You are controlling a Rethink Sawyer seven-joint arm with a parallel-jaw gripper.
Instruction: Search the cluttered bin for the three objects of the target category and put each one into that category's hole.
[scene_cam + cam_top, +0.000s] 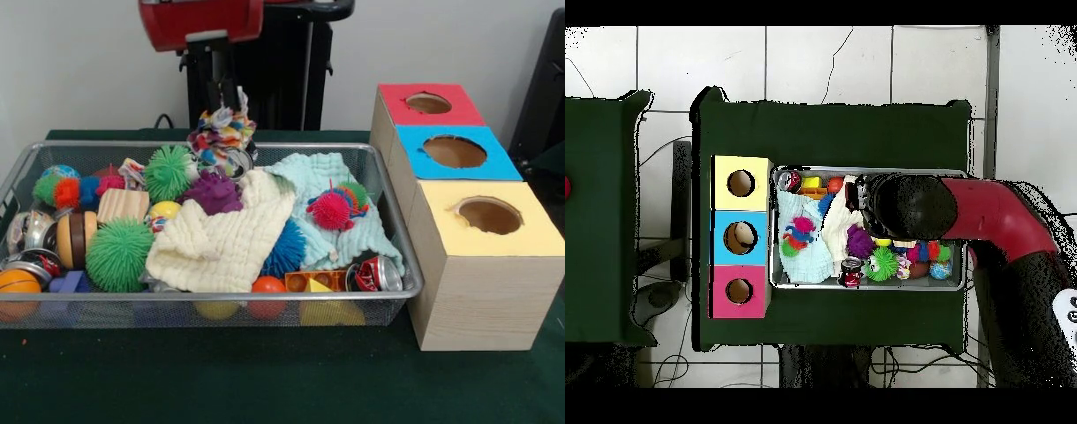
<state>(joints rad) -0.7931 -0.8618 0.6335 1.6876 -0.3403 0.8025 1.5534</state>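
1. Front view: the gripper (222,99) hangs from the red arm head (201,21) at 12 o'clock of the bin (402,265), short of its far rim.
2. The fingers are close together, pinched on the top of a spotted wad (221,132). The wad hangs at far-rim height, just above the clutter.
3. A second small spotted white piece (131,170) lies at 10 o'clock in the bin, half hidden. I cannot tell whether it is a wad.
4. Bin contents: cream cloth (221,238) in the centre, pale teal cloth (322,181) at 2 o'clock with a pink spiky ball (330,211) on it, big green pom-pom ball (118,254) at 8 o'clock, crushed can (378,274) at 4 o'clock.
5. Three boxes stand in a row at 3 o'clock of the bin. The yellow-topped box (530,238) is nearest the camera, and its hole (489,215) is uncovered.
6. Overhead view: the arm (985,212) covers the bin's upper right part, hiding the gripper and the wad. The bin rim (969,250) and the yellow box's hole (741,183) show.
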